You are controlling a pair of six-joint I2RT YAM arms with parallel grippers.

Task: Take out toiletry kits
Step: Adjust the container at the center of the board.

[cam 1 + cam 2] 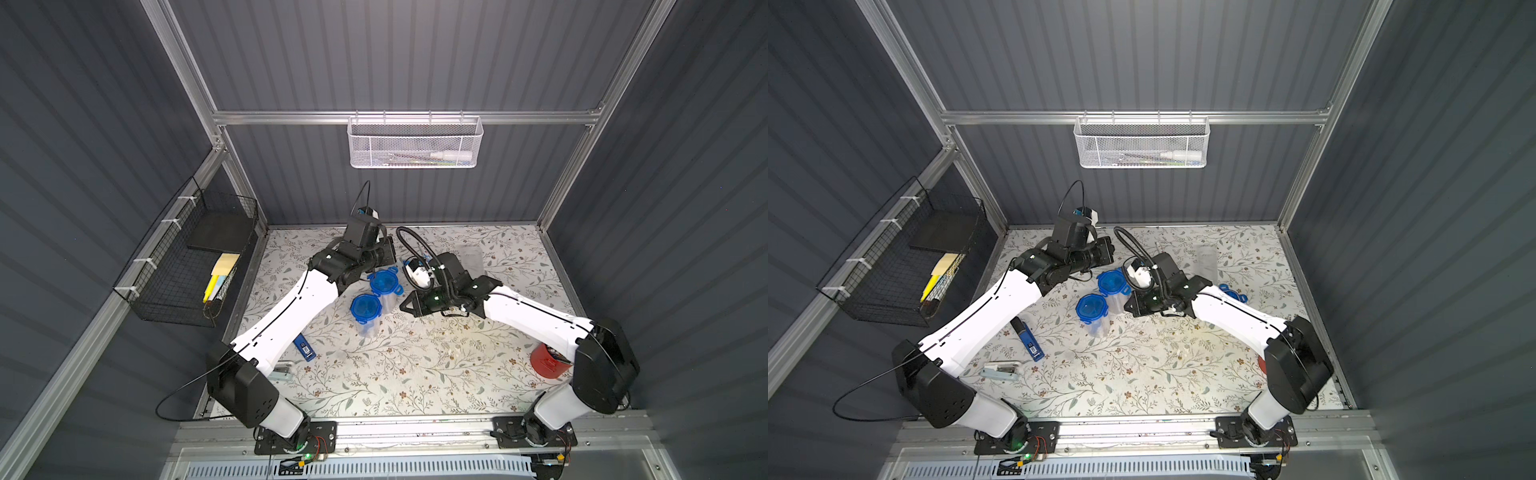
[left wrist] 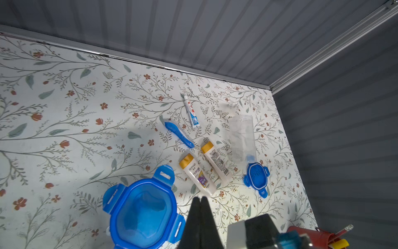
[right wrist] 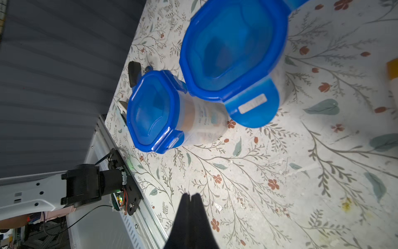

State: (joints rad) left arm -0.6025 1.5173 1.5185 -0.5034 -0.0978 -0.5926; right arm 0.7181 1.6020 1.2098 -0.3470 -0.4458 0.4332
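Loose on the floral table in the left wrist view lie one kit's pieces: a white-blue toothpaste tube (image 2: 191,112), a blue toothbrush (image 2: 178,134) and two cream bottles with yellow caps (image 2: 197,174) (image 2: 216,163). My left gripper (image 2: 199,199) hovers shut and empty just short of the nearer bottle. Two clear jars with blue clip lids (image 1: 384,282) (image 1: 365,309) stand closed mid-table. Cream and tan shapes show through one jar's wall (image 3: 200,120). My right gripper (image 3: 190,195) is shut on nothing, above bare table beside these jars, its tip (image 1: 405,305) pointing at them.
An empty clear jar (image 2: 241,138) lies on its side with its blue lid (image 2: 256,175) beside it. A dark-blue flat gadget (image 1: 304,347) and a stapler (image 1: 1000,370) lie front left, a red cup (image 1: 548,361) front right. Wire baskets hang on the left wall (image 1: 187,266) and the back wall (image 1: 413,143).
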